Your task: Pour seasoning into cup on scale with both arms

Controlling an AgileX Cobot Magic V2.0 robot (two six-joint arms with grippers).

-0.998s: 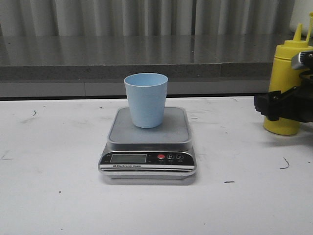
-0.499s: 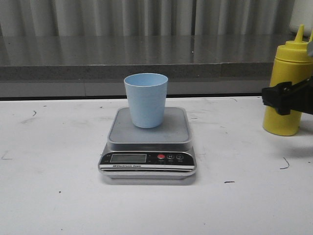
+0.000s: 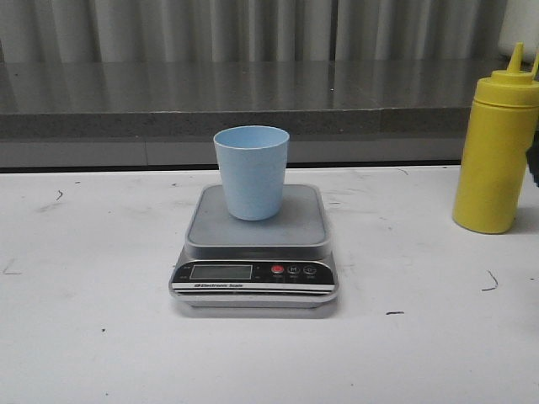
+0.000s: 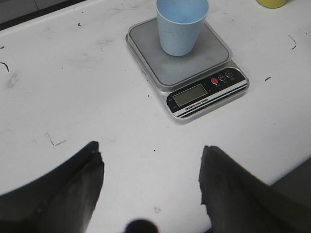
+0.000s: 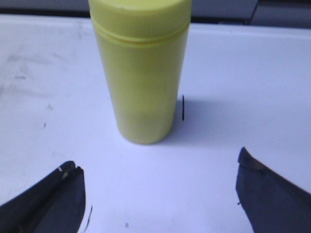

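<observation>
Here the seasoning bottle (image 5: 141,73) stands upright on the white table (image 3: 93,337), ahead of the right gripper (image 5: 158,194) and centred between its widely spread jaws, touching neither; they hold nothing. At the front view's right edge the bottle stands well apart from the cup (image 3: 251,172), which sits on the scale (image 3: 254,252) mid-frame. The left gripper (image 4: 151,189), jaws partly open, grasps nothing.

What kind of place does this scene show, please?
Probably a lab test bench set up like a kitchen: a scuffed white table, a silver digital kitchen scale, and a grey stone-like counter ledge behind.
</observation>
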